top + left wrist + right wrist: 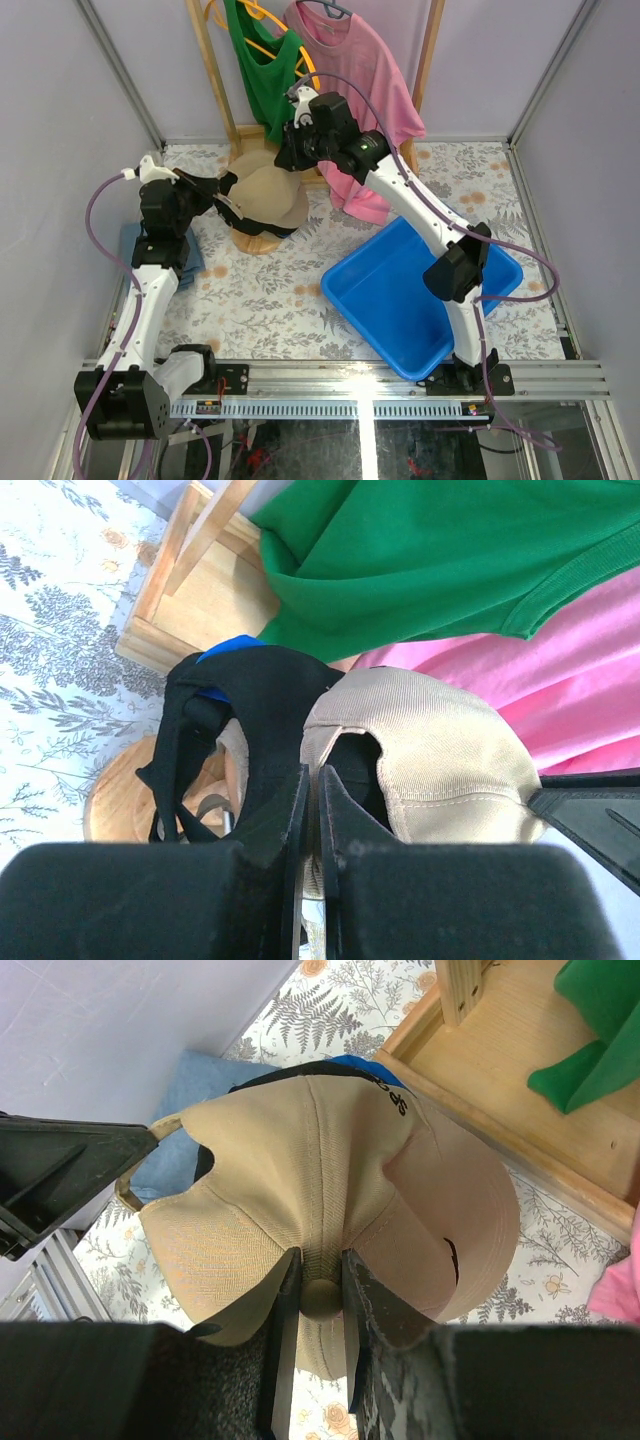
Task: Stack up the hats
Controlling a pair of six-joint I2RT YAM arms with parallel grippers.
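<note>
A tan hat (268, 195) tops the pile on the round wooden stand (255, 242). Under it, the left wrist view shows a black hat (250, 705) and a sliver of a blue hat (232, 645). My left gripper (226, 196) comes in from the left and is shut on the tan hat's (440, 745) rear edge, a thin fold of fabric between its fingers (295, 800). My right gripper (318, 1265) reaches in from the right. It is shut on the tan hat's (250, 1190) crown, pinching the fabric round the top button (322, 1298).
A blue bin (420, 290) sits at the right front. A wooden rack (215, 90) at the back carries a green shirt (255, 60) and a pink shirt (365, 90), hanging close behind the stand. A folded grey-blue cloth (200, 1085) lies left of the stand.
</note>
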